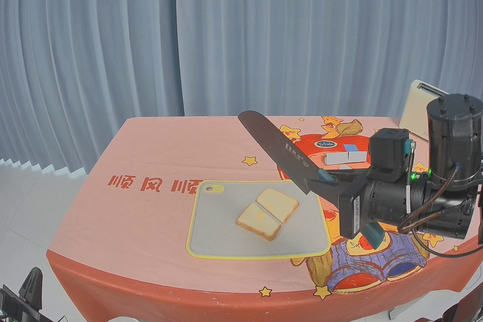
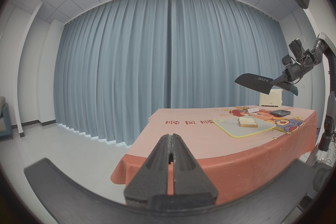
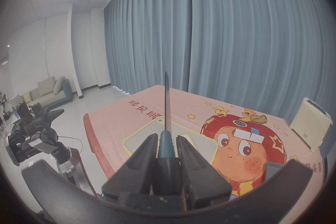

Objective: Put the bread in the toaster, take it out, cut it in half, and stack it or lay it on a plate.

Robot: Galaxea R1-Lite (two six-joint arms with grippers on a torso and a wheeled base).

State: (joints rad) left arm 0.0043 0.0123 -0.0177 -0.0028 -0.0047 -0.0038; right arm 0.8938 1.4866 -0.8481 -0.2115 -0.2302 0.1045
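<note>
Right gripper point(image 1: 343, 193) clamps the knife point(image 1: 277, 149) by its teal handle, with the blade raised above the surface point(image 1: 151, 217) and pointing far-left. The bread point(image 1: 259, 221) lies in two halves side by side on the cutting board point(image 1: 216, 237); the toaster point(image 1: 420, 109) stands far right. From the left wrist, the left gripper point(image 2: 170, 153) is pressed closed and empty, off the surface's near-left corner. From the right wrist, fingers point(image 3: 143, 161) flank the handle.

The knife point(image 1: 279, 149) slants in the air over the upper right corner of the cutting board point(image 1: 216, 237), blocking entry from frame right, where the toaster point(image 1: 418, 109) stands. Left of the board, the counter point(image 1: 161, 152) gives open passage.
</note>
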